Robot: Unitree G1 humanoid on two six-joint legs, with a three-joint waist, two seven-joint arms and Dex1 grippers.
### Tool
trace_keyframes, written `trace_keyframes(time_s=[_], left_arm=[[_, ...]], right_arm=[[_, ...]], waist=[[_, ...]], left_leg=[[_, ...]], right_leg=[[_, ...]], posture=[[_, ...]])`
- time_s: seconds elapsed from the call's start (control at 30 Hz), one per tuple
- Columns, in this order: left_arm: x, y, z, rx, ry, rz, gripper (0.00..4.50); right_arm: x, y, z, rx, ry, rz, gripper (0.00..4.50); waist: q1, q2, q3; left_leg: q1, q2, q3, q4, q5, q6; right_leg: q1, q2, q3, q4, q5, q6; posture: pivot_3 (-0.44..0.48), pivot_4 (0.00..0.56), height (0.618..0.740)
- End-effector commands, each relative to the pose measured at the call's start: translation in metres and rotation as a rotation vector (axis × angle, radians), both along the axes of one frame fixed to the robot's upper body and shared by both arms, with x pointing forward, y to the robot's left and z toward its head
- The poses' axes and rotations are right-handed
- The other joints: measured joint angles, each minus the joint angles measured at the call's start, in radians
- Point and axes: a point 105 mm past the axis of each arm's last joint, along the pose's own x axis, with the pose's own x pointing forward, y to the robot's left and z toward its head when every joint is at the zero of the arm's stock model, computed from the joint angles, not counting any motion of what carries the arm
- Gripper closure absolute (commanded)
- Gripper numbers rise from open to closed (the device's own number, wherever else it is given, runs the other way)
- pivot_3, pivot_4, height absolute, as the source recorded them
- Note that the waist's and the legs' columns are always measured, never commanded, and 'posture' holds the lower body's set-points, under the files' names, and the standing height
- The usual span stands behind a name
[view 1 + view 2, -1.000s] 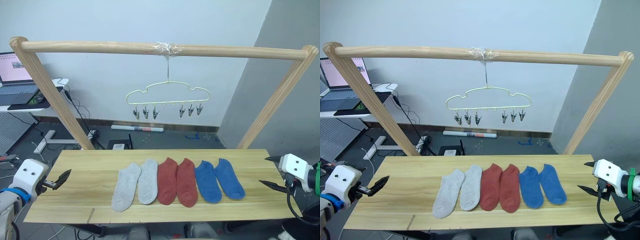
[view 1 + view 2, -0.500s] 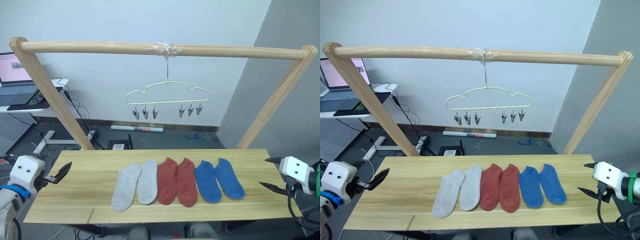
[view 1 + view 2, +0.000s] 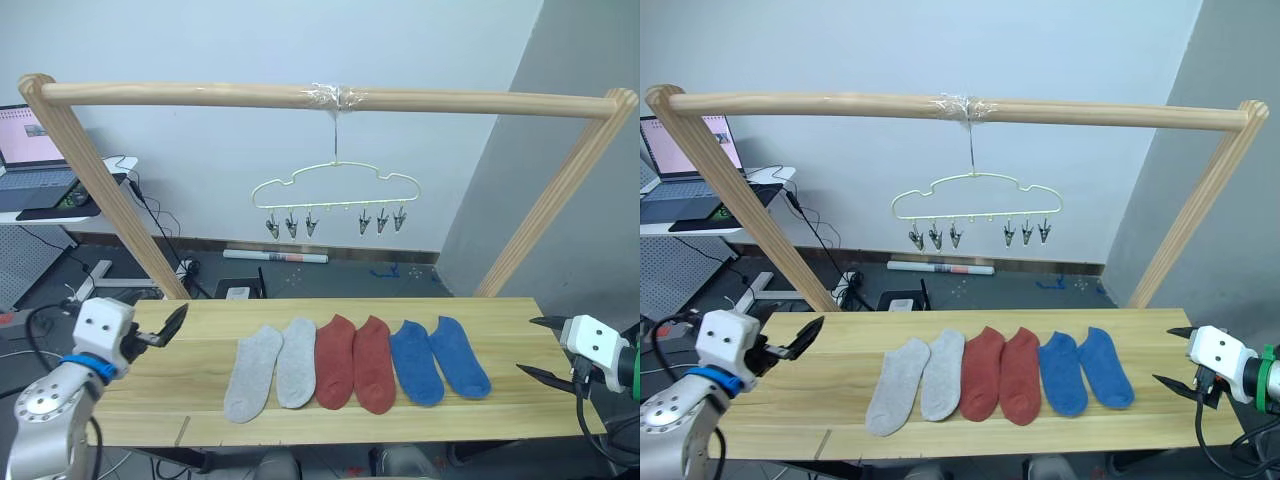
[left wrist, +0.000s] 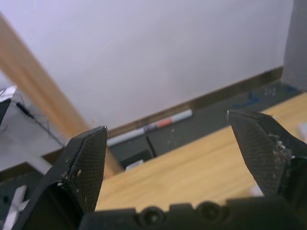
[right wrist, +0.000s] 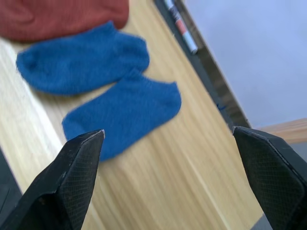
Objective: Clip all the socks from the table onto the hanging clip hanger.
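Observation:
Six socks lie side by side on the table (image 3: 180, 395): two light grey socks (image 3: 268, 368), two rust red socks (image 3: 352, 362) and two blue socks (image 3: 438, 360). Above and behind them the pale yellow clip hanger (image 3: 335, 186) hangs by its hook, its grey clips (image 3: 290, 224) empty. My left gripper (image 3: 172, 322) is open above the table's left end, well left of the grey socks. My right gripper (image 3: 525, 345) is open at the table's right edge, right of the blue socks (image 5: 105, 81), fingers (image 5: 76, 172) spread wide.
The hanger hangs from a thick wooden rail (image 3: 200, 95) on two slanted posts (image 3: 110, 200) standing behind the table's ends. A desk with a laptop (image 3: 30, 150) stands at the back left. Cables and a tube (image 3: 272, 257) lie on the floor behind.
My left gripper has risen and swung inward, from beyond the table's left edge to above its left end. The right gripper has barely moved. The socks lie as before.

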Motion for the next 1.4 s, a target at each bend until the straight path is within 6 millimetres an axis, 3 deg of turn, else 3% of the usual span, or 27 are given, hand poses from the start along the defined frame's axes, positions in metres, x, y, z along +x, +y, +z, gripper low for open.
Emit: trace_keyframes(time_s=[0.03, 0.27, 0.43, 0.53, 0.73, 0.97, 1.1, 1.4], left_arm=[[0.014, -0.024, 0.029, -0.033, -0.127, -0.001, 0.04], [0.031, -0.075, 0.051, -0.163, -0.234, -0.021, 0.04], [0.043, -0.088, 0.067, -0.247, -0.31, 0.011, 0.04], [0.048, -0.092, 0.07, -0.282, -0.333, 0.016, 0.57], [0.058, -0.099, 0.067, -0.289, -0.322, 0.002, 2.31], [0.074, -0.1, 0.064, -0.282, -0.32, 0.012, 2.31], [0.082, -0.111, 0.064, -0.29, -0.318, -0.026, 2.31], [0.096, -0.113, 0.072, -0.289, -0.377, -0.008, 2.31]], right_arm=[[0.01, 0.023, 0.028, 0.077, -0.097, 0.033, 0.0], [0.025, 0.088, 0.069, 0.294, -0.182, 0.094, 0.0], [0.032, 0.129, 0.096, 0.399, -0.223, 0.173, 0.0], [0.033, 0.145, 0.105, 0.426, -0.236, 0.212, 0.0], [0.033, 0.163, 0.116, 0.451, -0.242, 0.253, 0.0], [0.033, 0.179, 0.122, 0.468, -0.249, 0.295, 0.0], [0.031, 0.186, 0.124, 0.473, -0.251, 0.317, 0.0], [0.029, 0.199, 0.131, 0.486, -0.248, 0.362, 0.0]], waist=[[-0.004, 0.0, 0.005], [-0.023, -0.003, 0.039], [-0.024, -0.005, 0.062], [-0.022, -0.006, 0.075], [-0.022, -0.006, 0.093], [-0.025, -0.007, 0.103], [-0.027, -0.007, 0.105], [-0.046, -0.007, 0.114]], left_leg=[[0.0, 0.0, 0.0, 0.0, 0.0, 0.0], [-0.001, 0.0, -0.002, 0.001, 0.0, 0.0], [-0.002, 0.0, -0.005, 0.0, 0.0, 0.0], [-0.003, 0.0, -0.005, 0.001, 0.0, 0.0], [-0.005, 0.0, -0.006, 0.0, 0.0, 0.0], [-0.006, 0.0, -0.007, 0.0, 0.0, 0.0], [-0.006, 0.0, -0.007, 0.0, 0.0, 0.0], [-0.01, 0.0, -0.011, 0.0, 0.0, 0.0]], right_leg=[[0.0, 0.0, 0.0, 0.0, 0.0, 0.0], [0.001, 0.001, 0.001, 0.0, 0.001, 0.001], [0.001, 0.002, 0.0, 0.0, 0.003, 0.006], [0.001, 0.002, 0.0, -0.001, 0.004, 0.006], [0.0, 0.002, -0.001, -0.002, 0.004, 0.007], [-0.001, 0.002, -0.001, -0.002, 0.004, 0.007], [-0.001, 0.002, -0.002, -0.003, 0.004, 0.008], [-0.002, 0.002, -0.004, -0.004, 0.004, 0.008]], posture=[[-0.077, 0.1, 0.74], [-0.081, 0.141, 0.74], [-0.08, 0.162, 0.74], [-0.087, 0.172, 0.74], [-0.107, 0.184, 0.74], [-0.135, 0.19, 0.74], [-0.145, 0.194, 0.74], [-0.158, 0.195, 0.74]])
